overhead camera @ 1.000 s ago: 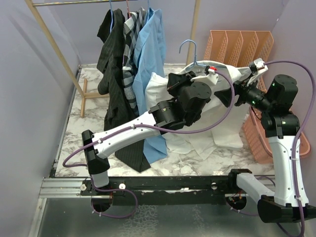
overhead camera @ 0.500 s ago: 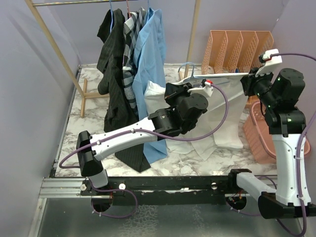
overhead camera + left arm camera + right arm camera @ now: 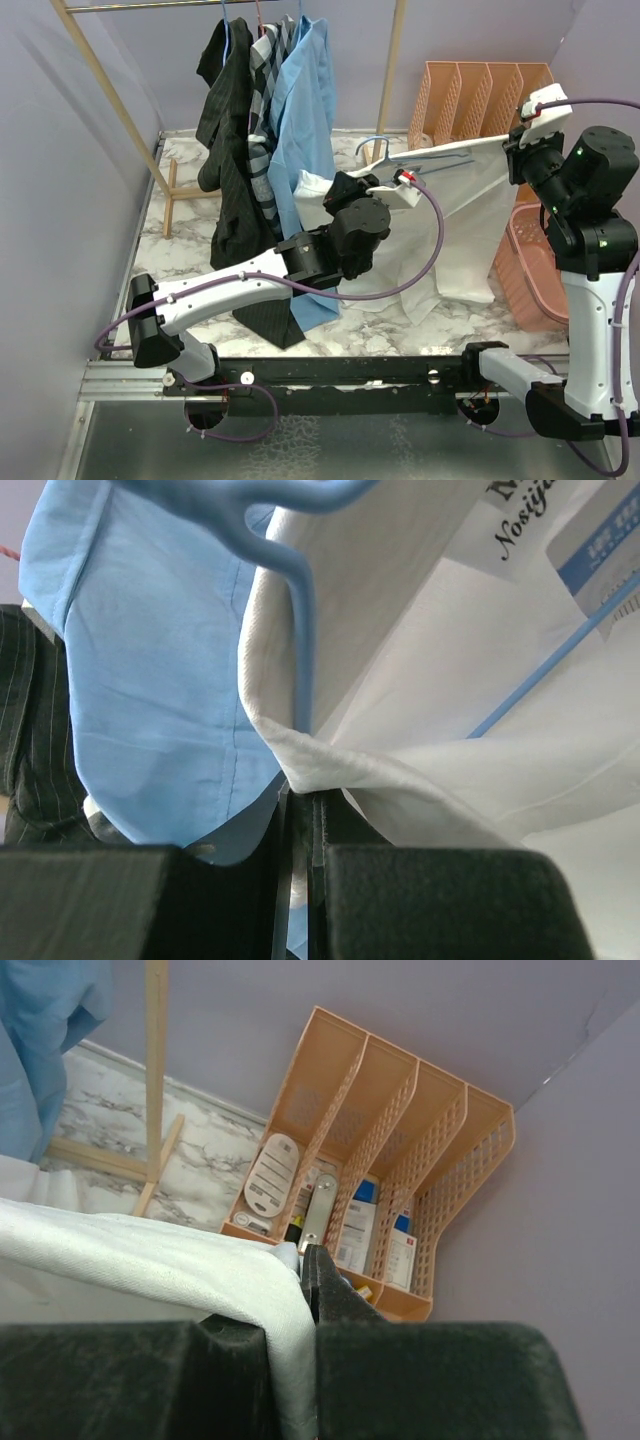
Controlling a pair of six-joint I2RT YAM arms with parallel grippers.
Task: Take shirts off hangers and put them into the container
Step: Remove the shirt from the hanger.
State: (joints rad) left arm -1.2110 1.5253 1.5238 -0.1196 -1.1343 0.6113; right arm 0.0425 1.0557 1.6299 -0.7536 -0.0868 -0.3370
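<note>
left hand (image 3: 304,808): pinching white shirt (image 3: 462,205) | right hand (image 3: 301,1260): pinching white shirt

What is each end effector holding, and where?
The left end effector pinches the white shirt at its collar, with the blue hanger wire; the right end effector clamps its taut upper edge.

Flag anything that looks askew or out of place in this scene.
The white shirt is stretched in mid-air between the left arm and right arm. Its light blue hanger is held roughly upright, still in the shirt, rather than hanging on the rack. The other three shirts hang normally on the rack.
</note>
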